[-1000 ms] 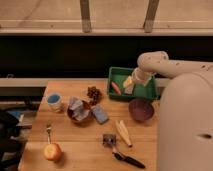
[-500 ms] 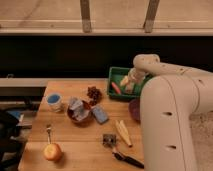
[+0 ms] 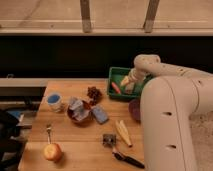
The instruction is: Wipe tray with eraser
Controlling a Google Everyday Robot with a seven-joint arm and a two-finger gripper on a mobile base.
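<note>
The green tray (image 3: pixel 118 74) stands at the table's back right edge. My gripper (image 3: pixel 128 84) reaches down into it from the right, on the end of the white arm (image 3: pixel 165 100) that fills the right side of the view. A small tan block, which looks like the eraser (image 3: pixel 125 80), sits at the gripper's tip over the tray floor. I cannot tell whether the gripper holds it. A slim orange piece (image 3: pixel 116 88) lies in the tray just left of the gripper.
A purple bowl (image 3: pixel 134 109) is half hidden by the arm. On the wooden table (image 3: pixel 80 145) are a blue block (image 3: pixel 100 114), a brown bowl of wrappers (image 3: pixel 79 111), a blue cup (image 3: pixel 54 101), an apple (image 3: pixel 52 151), pale strips (image 3: pixel 123 133) and a black-handled tool (image 3: pixel 127 159).
The arm has swung left and now covers more of the right side. The gripper has come lower into the tray, nearer the orange piece.
</note>
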